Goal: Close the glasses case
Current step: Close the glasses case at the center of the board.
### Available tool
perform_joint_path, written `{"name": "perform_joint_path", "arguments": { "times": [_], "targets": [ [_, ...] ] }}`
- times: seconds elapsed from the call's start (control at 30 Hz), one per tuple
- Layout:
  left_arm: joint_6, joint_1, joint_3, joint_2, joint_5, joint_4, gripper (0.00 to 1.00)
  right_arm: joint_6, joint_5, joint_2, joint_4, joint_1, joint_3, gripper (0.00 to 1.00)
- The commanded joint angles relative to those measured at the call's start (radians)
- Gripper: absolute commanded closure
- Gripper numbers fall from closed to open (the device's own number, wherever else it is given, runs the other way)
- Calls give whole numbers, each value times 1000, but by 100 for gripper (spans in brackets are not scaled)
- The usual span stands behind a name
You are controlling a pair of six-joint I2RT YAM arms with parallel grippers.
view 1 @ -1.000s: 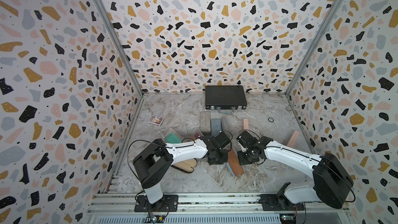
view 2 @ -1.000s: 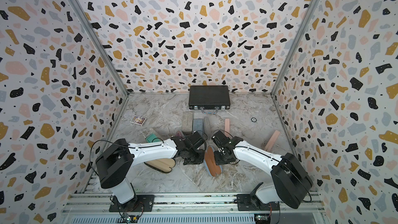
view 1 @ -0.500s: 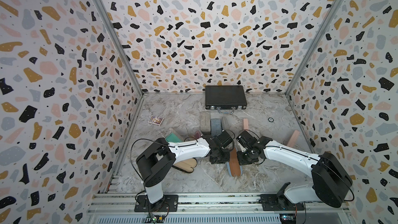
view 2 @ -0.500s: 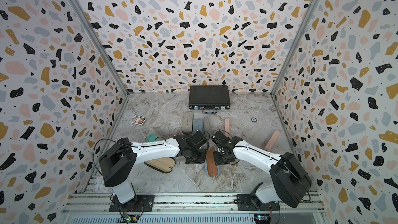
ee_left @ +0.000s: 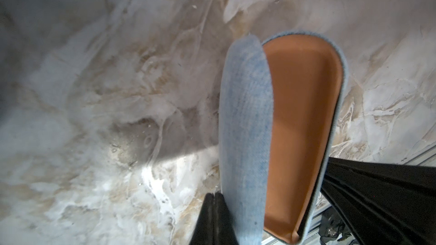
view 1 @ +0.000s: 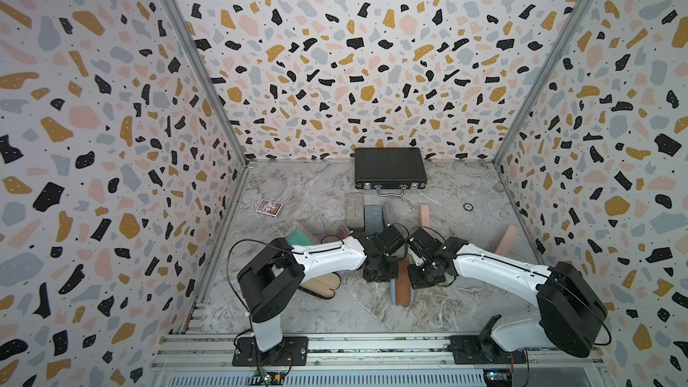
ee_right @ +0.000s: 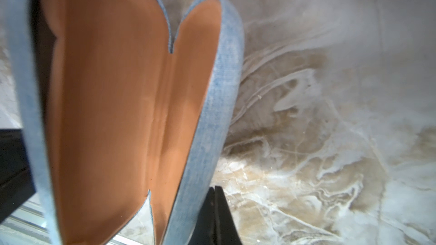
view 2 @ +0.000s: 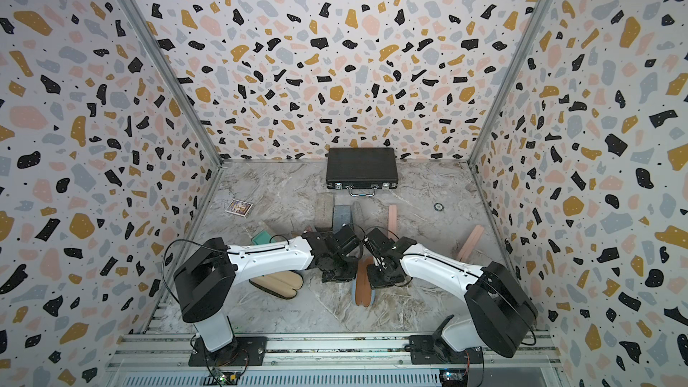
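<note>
The glasses case (view 1: 403, 286) (view 2: 363, 290), blue denim outside with an orange-brown lining, lies on the marble floor between my two grippers, half folded with its lining still showing. My left gripper (view 1: 379, 273) (ee_left: 214, 195) is shut with nothing held, its tips pressed against the blue outer side of one half (ee_left: 245, 126). On the opposite side my right gripper (view 1: 419, 279) (ee_right: 214, 188) is likewise shut and empty, tips against the blue outside of the other half (ee_right: 212, 114).
A black briefcase (view 1: 389, 168) stands at the back wall. Grey and blue cases (view 1: 363, 212) lie behind the grippers, pink cases (view 1: 424, 215) (view 1: 506, 240) to the right. A beige open case (view 1: 322, 286) and a teal case (view 1: 298, 238) lie by the left arm. A card (view 1: 269, 207) is at back left.
Both shut grippers have pushed inward. The case has swung from slanted to pointing at the front edge, and its two halves have folded closer, showing less lining.
</note>
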Motion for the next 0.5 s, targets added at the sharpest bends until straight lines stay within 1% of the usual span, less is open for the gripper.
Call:
{"name": "perform_joint_path", "arguments": {
  "times": [0.0,0.27,0.47],
  "targets": [
    [17,-27,42,4,41,75,100,-11,-61,-12,63,25,51,95],
    [26,-30,45,-4,51,78,100,-51,-83,-40,85,29,38,96],
    [39,-36,48,-6,86,90,100,-84,-113,-74,122,29,16,96]
  ]
}}
